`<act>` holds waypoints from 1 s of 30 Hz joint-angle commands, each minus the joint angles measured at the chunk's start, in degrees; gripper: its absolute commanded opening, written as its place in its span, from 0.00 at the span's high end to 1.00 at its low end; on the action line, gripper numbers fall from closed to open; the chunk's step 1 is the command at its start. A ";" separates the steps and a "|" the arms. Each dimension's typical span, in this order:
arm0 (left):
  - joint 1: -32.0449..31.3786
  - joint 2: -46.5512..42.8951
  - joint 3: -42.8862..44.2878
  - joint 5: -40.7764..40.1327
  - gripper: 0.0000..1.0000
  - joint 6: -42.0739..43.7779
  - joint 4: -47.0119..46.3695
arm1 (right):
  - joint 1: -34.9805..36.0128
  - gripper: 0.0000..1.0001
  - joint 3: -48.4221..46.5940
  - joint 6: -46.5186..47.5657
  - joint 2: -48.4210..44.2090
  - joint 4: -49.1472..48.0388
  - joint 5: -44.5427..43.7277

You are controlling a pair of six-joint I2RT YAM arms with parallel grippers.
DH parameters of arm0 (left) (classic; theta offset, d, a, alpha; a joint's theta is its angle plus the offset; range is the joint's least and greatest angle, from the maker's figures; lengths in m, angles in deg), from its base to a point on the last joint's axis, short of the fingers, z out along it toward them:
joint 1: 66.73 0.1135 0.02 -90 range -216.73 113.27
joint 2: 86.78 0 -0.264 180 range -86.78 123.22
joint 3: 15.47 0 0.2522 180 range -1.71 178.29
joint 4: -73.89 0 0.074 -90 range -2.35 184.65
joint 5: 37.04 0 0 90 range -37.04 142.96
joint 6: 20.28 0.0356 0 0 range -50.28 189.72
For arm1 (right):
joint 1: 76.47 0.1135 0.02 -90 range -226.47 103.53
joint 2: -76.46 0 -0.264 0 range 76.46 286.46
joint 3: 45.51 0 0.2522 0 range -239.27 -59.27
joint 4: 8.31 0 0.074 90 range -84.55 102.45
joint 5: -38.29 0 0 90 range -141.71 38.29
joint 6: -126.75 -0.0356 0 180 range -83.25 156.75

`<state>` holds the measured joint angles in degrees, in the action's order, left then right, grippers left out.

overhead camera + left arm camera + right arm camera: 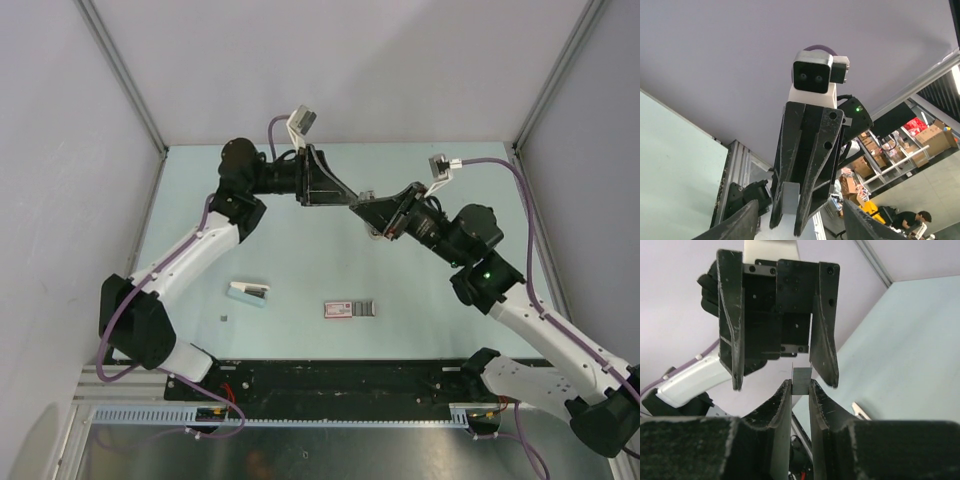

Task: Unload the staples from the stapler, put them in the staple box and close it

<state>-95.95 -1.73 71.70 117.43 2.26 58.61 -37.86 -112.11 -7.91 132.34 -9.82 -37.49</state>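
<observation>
Grey piece (801, 381), pale end showing: pinched at the tips of the right gripper (800, 386), mid-air above the table (300, 255). Left gripper (784, 384): spread wide beside it. Risk: shallow hold; a knock from the left gripper could twist or drop it.

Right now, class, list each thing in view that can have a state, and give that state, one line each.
Left gripper: open, jaws either side of the grey piece.
Right gripper: shut on the grey piece.
Grey piece: held in mid-air, pinched at the fingertips.
White-and-teal object: lying on the table, untouched.
Pink-and-white box: lying on the table; open or closed, cannot tell.
Right arm's light: lit green.
</observation>
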 commanded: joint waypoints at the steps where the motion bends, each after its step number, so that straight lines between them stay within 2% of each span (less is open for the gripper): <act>1: 1.87 -2.36 0.84 1.21 0.27 4.04 1.50 | -0.38 0.83 -1.92 4.17 -3.47 7.72 -1.08; 3: 3.24 -2.68 0.94 0.80 0.27 7.64 5.34 | -0.53 0.83 -1.92 5.49 -4.39 12.46 -1.49; 5: 4.22 -3.12 2.00 -1.11 0.27 14.78 13.80 | -0.55 0.83 -1.92 6.75 -4.84 18.12 -1.72; 10: 3.39 -3.29 7.97 -17.41 0.28 41.05 44.11 | -0.25 0.84 -1.52 9.35 -3.62 31.70 -1.01; 14: 1.49 -0.38 9.23 -28.04 0.28 54.72 56.85 | 0.53 0.91 -1.39 9.80 0.09 42.76 -4.14; 18: 0.28 2.51 5.11 -35.13 0.28 63.48 60.17 | 4.81 0.97 -0.20 7.46 4.59 49.98 -11.91; 22: -1.34 4.40 1.03 -41.85 0.29 70.23 60.49 | 11.33 0.96 1.60 2.73 8.31 51.17 -18.89; 26: -1.74 4.87 -1.13 -44.07 0.30 73.57 60.50 | 15.91 0.96 2.73 -1.13 11.55 51.18 -21.92; 30: -1.79 5.13 -2.48 -44.16 0.30 75.29 60.50 | 17.61 0.97 4.44 -3.10 13.49 50.25 -22.90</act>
<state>-97.50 4.31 69.47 75.38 71.02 119.46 -21.64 -108.74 -6.97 144.71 40.12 -55.79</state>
